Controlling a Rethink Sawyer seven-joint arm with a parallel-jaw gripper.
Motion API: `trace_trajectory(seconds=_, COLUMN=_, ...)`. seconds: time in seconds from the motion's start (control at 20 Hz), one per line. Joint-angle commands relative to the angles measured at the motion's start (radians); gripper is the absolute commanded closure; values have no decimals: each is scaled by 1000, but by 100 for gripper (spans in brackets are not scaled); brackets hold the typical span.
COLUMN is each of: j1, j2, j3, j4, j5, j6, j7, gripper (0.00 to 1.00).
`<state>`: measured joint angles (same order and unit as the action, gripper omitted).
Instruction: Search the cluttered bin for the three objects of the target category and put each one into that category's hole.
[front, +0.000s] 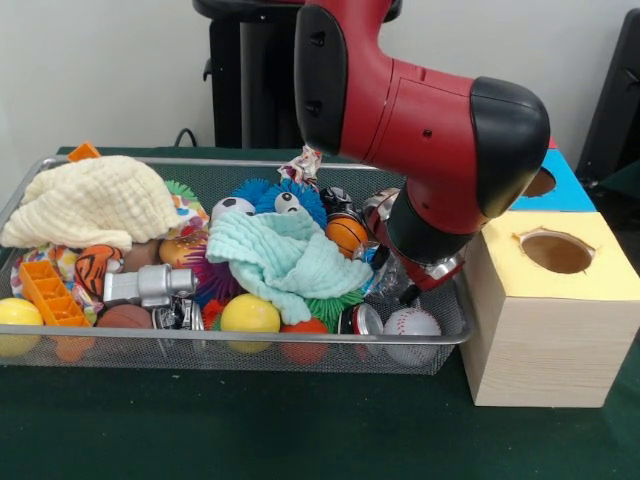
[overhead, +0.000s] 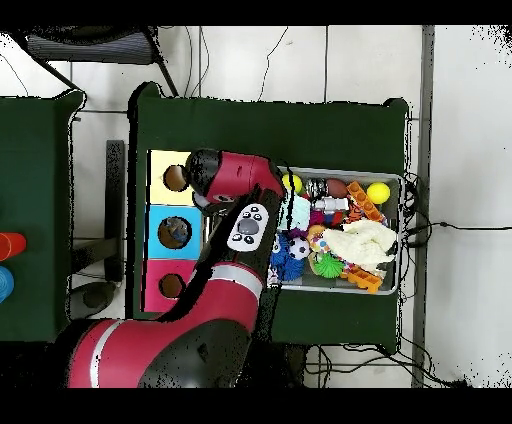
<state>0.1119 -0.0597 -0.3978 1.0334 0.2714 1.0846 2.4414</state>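
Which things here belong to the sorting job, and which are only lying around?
Job:
- wire bin of mixed toys and cloths
- yellow box, blue box and pink box, each with a hole
- arm

Lying about:
- red thing and blue thing on the side table

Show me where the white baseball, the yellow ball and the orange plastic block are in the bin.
white baseball (front: 412, 322), front view, on its stitched front.
yellow ball (front: 249, 314), front view, on its middle.
orange plastic block (front: 52, 293), front view, on its ribbed top.
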Motion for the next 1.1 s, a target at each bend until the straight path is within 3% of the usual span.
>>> trace_trajectory(seconds=0.05, j1=-23, j2=79, j3=88, j4=56, j5=48, j6=-102, j7=232, gripper=0)
trace_trajectory(seconds=0.3, j1=-32, j2=103, j3=85, j4=17, j5=59, j6=-104, j7=239, gripper=0)
trace_trajectory(seconds=0.55, j1=-20, j2=86, j3=93, j4=60, j5=84, j6=-171, j7=255, gripper=0)
trace_trajectory(seconds=0.8, j1=11, j2=115, j3=2, j4=-15, j5=20, j6=-9, j7=254, gripper=0)
trace_trajectory(seconds=1.1, j1=50, j2=128, j3=-55, j4=-13, j5=11, j6=22, j7=280, gripper=0)
